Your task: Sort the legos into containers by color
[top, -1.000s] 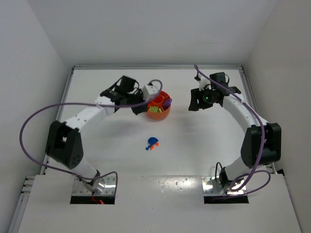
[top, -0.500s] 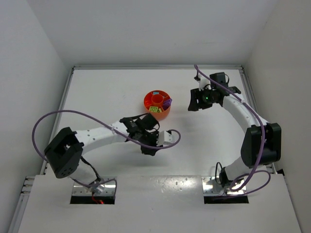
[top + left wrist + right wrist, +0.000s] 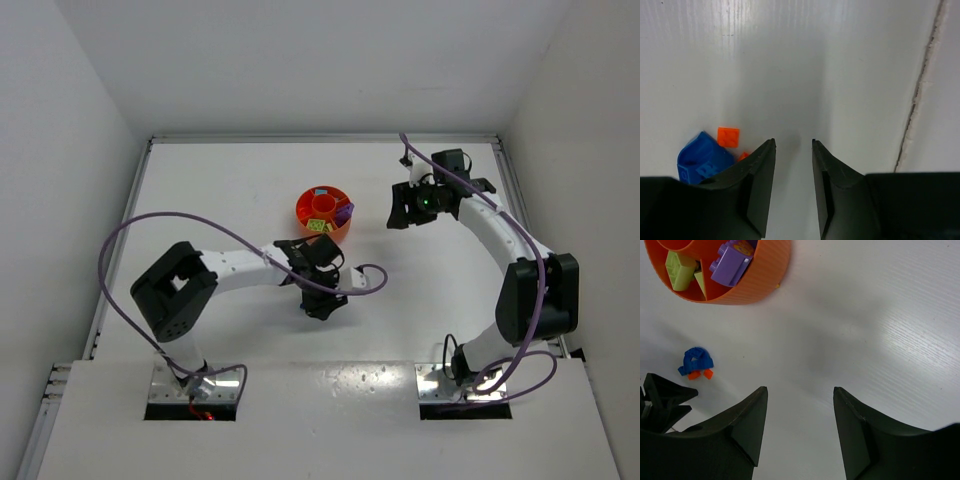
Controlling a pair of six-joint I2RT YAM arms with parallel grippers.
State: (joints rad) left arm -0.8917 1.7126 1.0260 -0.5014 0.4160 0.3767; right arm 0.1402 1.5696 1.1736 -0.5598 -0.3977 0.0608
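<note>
Three loose legos (image 3: pixel 702 160) just beside the left fingers (image 3: pixel 760 175), outside their gap.

Round orange tray (image 3: pixel 303 213) sits upright on the table, central cup ringed by wedge sections: purple legos (image 3: pixel 730 262) in one wedge, pale yellow-green legos (image 3: pixel 677 265) in the adjacent wedges, a teal speck (image 3: pixel 320 192) in a far-side wedge. Well apart from it, loose on the table, lies a rounded blue piece (image 3: pixel 702 159) w/ two tiny orange bricks (image 3: pixel 728 136) right beside it; contact can't be told.
</note>
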